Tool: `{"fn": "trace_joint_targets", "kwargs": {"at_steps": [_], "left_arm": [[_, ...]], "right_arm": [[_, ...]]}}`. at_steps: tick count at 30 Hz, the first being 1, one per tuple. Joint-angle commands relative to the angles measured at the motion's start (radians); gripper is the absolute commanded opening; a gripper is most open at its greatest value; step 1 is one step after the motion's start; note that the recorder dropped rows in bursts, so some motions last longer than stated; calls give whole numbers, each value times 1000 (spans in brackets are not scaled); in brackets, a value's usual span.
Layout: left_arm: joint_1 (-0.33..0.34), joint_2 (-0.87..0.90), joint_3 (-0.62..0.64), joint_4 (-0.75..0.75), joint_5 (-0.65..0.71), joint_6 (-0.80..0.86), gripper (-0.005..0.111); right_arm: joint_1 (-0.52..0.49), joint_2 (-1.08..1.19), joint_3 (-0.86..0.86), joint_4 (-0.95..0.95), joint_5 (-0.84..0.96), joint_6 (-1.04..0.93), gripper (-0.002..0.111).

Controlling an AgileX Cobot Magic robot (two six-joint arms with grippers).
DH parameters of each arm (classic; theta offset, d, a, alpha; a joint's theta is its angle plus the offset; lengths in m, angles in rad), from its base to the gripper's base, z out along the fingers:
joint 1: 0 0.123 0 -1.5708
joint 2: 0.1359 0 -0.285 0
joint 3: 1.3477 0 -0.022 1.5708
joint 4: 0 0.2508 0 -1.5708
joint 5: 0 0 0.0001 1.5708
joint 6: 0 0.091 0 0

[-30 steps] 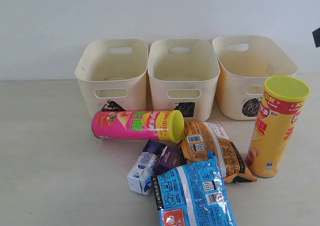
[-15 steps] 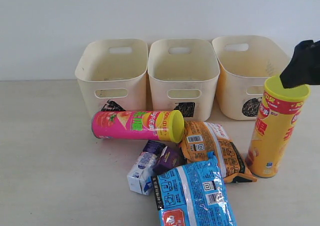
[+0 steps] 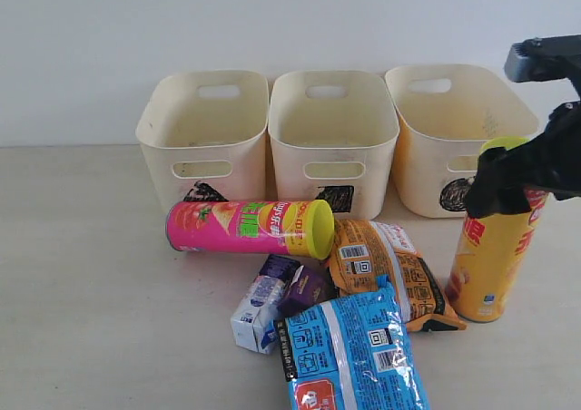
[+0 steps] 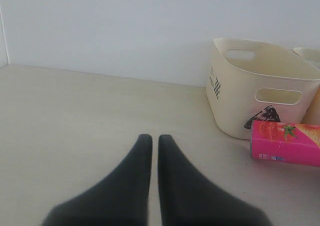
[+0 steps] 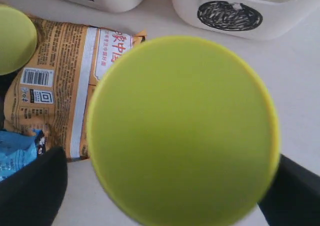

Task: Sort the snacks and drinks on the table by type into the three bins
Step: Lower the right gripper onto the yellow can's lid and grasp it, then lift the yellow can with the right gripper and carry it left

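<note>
The right end effector (image 3: pixel 525 176) mostly hides the lid of the yellow-red can (image 3: pixel 488 260).

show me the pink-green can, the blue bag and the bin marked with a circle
pink-green can (image 3: pixel 241 227), exterior view, middle of its lying side
blue bag (image 3: pixel 349 351), exterior view, centre of its front face
circle bin (image 3: pixel 419 174), exterior view, front wall left of the handle cut-out
</note>
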Motion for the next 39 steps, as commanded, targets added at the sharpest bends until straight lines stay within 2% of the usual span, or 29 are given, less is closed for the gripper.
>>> {"fn": "trace_joint_targets", "kwargs": {"at_steps": [1,10,13,17,22,30,35,39], "left_arm": [[-1,-4,-4,-3,-14,-9,4],[-1,-4,-4,-3,-14,-9,4],[-1,-4,-4,-3,-14,-9,4],[-1,-4,-4,-3,-14,-9,4],[-1,-4,-4,-3,-14,-9,4],[-1,-4,-4,-3,-14,-9,4],[-1,-4,-4,-3,-14,-9,4],[-1,-4,-4,-3,-14,-9,4]], "right_arm": [[32,41,3,-4,-114,12,88],[36,78,3,-16,-194,23,87],[36,78,3,-26,-190,26,81],[36,71,-6,-28,-167,26,50],[36,34,-6,-37,-156,26,1],[36,-75,-58,-19,-171,26,0],[46,-124,-109,165,-281,26,0],[137,-116,-123,322,-432,-120,0]]}}
